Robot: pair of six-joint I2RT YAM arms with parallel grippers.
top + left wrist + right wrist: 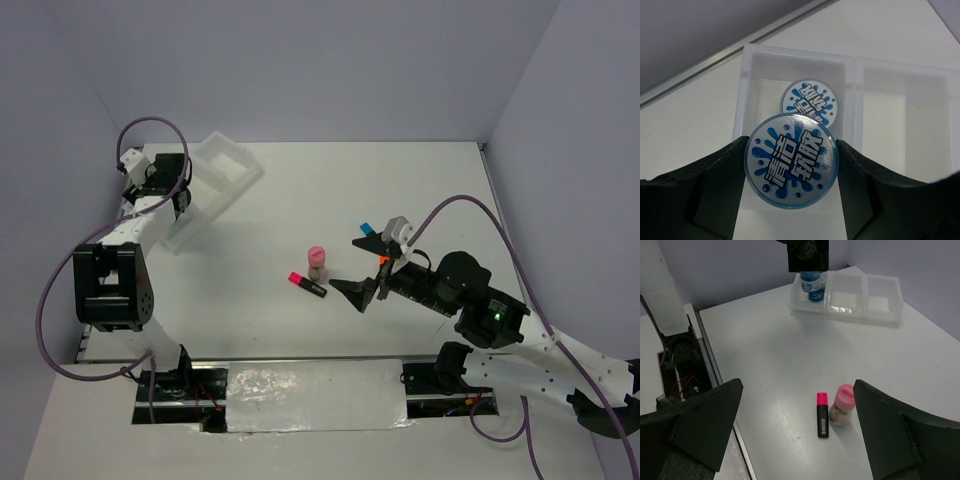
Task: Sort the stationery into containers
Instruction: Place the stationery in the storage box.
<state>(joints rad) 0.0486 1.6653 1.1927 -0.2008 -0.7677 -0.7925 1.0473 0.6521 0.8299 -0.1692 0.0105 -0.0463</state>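
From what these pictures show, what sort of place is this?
Probably a robot test cell in a lab: plain lilac walls close in a white table, the left arm and right arm are bolted at its near edge, and a three-compartment tray and a pink-capped bottle lie out as props.

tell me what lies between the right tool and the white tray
Right wrist view: the pink-capped marker and pink-capped bottle sit side by side ahead of the right tool; past them the table is bare up to the tray.
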